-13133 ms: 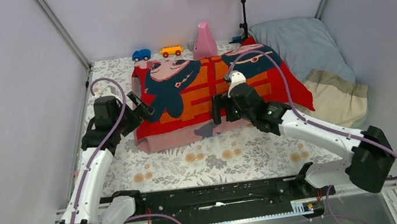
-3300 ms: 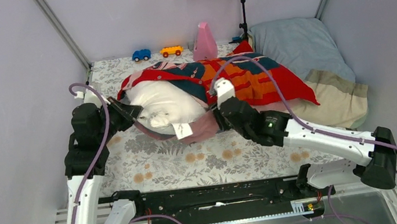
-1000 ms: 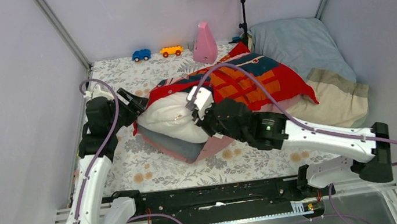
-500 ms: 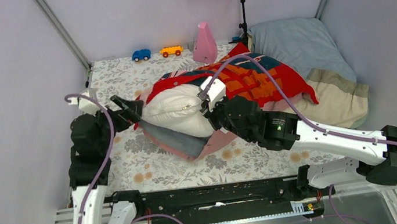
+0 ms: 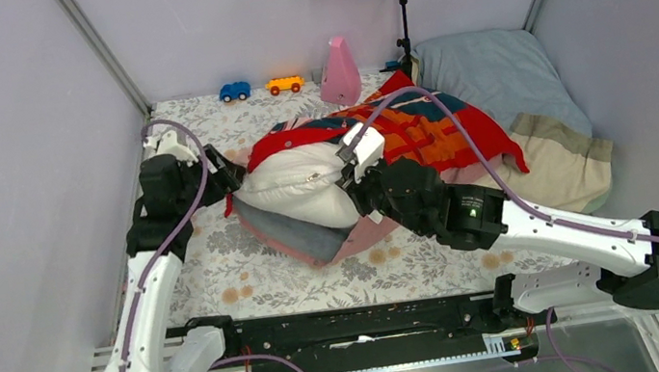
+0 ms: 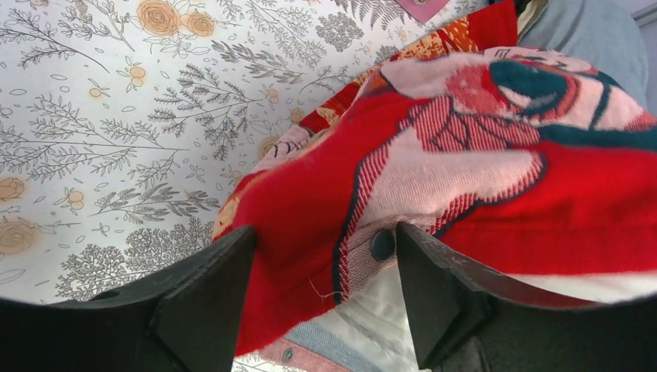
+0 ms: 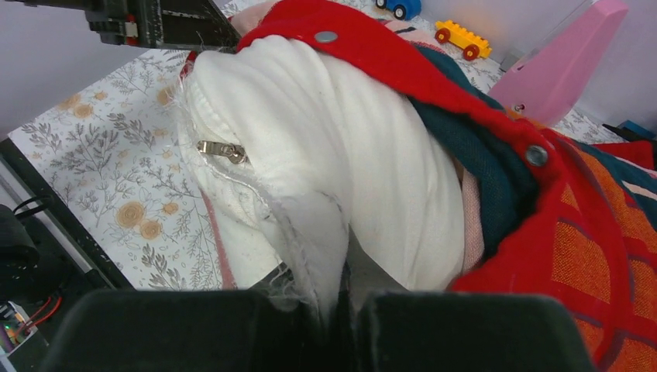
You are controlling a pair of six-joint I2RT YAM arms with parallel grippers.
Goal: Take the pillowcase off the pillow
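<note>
Lilac walls close in a floor spread with a thin floral-print cloth, grey sprigs and orange blossoms on white. On it you have the pillow, plump and white, its soft woven fabric bulging out of the mouth of the pillowcase. Its far half lies inside the case. The case is a thicker knit in red, orange and dark teal. Its faded pink inside shows as a flat flap under the pillow's near end.

Your right gripper has its fingers pressed together on a puckered fold of the pillow's white fabric near a frayed seam. A small metal zip pull lies on the seam to the left. Round metal snaps stud the red hem arching over the pillow.

Your left gripper has its fingers standing apart, with the red hem and one dark snap lying between them. I cannot tell whether they press on it.

Behind the pillowcase, a grey-blue pillow slumps in the right corner. A smooth pink tapered shape stands by the back wall.
</note>
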